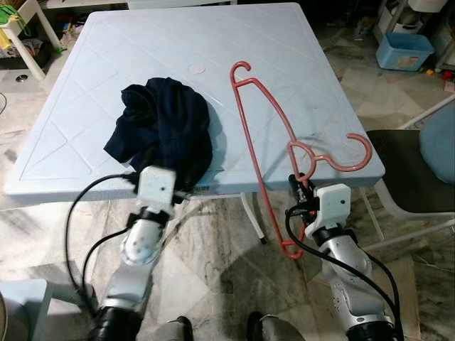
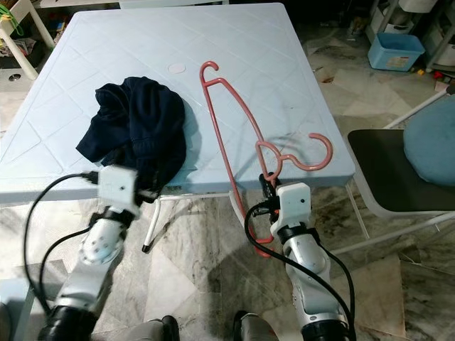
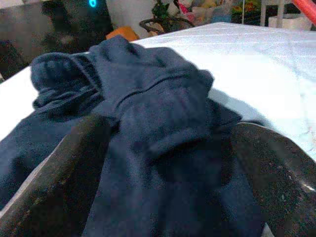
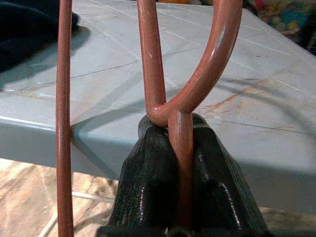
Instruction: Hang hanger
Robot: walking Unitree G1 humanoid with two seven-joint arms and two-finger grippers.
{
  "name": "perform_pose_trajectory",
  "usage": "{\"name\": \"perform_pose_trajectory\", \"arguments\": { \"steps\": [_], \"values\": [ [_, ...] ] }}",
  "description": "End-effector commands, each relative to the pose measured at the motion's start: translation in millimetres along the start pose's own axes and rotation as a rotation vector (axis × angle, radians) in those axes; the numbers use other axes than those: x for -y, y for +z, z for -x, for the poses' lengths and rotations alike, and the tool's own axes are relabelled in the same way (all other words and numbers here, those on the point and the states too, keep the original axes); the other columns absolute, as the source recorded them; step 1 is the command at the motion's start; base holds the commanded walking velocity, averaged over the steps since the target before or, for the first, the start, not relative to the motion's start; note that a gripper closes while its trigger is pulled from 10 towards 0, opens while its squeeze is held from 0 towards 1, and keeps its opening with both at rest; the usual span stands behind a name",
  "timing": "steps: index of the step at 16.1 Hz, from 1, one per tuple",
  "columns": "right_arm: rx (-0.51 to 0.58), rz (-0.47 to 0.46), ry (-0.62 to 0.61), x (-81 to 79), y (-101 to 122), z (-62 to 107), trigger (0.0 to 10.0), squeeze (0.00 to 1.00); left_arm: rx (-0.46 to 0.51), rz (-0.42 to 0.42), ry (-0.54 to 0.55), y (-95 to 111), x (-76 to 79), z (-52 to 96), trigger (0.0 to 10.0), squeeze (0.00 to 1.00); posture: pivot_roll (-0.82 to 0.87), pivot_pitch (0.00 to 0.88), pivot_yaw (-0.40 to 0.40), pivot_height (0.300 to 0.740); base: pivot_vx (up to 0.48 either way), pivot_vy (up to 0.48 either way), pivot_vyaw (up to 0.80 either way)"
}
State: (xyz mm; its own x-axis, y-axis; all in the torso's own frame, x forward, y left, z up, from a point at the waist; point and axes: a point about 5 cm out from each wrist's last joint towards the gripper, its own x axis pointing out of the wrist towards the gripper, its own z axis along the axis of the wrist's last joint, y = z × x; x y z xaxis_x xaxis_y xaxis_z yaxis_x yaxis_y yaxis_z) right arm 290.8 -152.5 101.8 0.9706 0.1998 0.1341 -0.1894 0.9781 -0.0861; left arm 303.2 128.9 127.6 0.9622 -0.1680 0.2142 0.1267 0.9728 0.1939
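Item: hanger (image 1: 266, 135) — pink plastic, held up by the right gripper over the pale blue table's near edge, by the right corner. Long axis runs from a small end hook at the top, diagonally down to the near edge; one bar hangs past that edge and drops below the tabletop. Big hook curls toward the near right corner.

R gripper (image 1: 303, 193) — at the near edge, close to the right corner, just above the tabletop. Fingers pressed together on the hanger's neck, right under the loop where the two bars join; the wrist view shows the stem clamped between both black pads (image 4: 148, 182). So the hanger extends up and away from this gripper, and the R arm is the one on it.

L gripper (image 1: 153, 177) — at the near edge, further left, fingers spread, pointed at the dark blue garment (image 1: 160, 128). Not gripping it.

Garment — crumpled heap, left of the hanger, apart from it by a strip of bare table.

Nearby: dark chair (image 1: 409, 170) with blue cushion off the right edge; blue tub (image 1: 404, 50) on floor beyond.

Likely obstacle: the hanging bar may catch the table edge on moving. No rail or hook to hang on visible.
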Motion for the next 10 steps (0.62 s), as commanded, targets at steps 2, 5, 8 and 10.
{"name": "perform_pose_trajectory", "arguments": {
  "steps": [2,5,8,10],
  "values": [
    [-0.002,0.010,-0.096,13.1,1,3.4,10.0,0.00,-0.012,0.027,0.028,1,0.7,-3.6,10.0,0.00,-0.06,0.156,0.020,0.740,0.000,0.000,0.00],
    [0.011,-0.098,-0.185,18.4,8,2.2,10.0,0.00,0.008,0.014,-0.007,3,10.1,-8.9,10.0,0.00,-0.08,0.153,0.032,0.740,0.000,0.000,0.00],
    [0.047,-0.084,-0.220,16.6,24,-4.8,10.0,0.00,-0.024,0.037,-0.019,3,13.5,-13.0,10.0,0.00,-0.09,0.148,0.035,0.740,0.000,0.000,0.00],
    [0.096,-0.074,-0.213,18.5,37,-9.8,10.0,0.00,-0.031,0.038,-0.054,3,16.7,-15.3,10.0,0.00,-0.10,0.145,0.034,0.740,0.000,0.000,0.00]
  ]
}}
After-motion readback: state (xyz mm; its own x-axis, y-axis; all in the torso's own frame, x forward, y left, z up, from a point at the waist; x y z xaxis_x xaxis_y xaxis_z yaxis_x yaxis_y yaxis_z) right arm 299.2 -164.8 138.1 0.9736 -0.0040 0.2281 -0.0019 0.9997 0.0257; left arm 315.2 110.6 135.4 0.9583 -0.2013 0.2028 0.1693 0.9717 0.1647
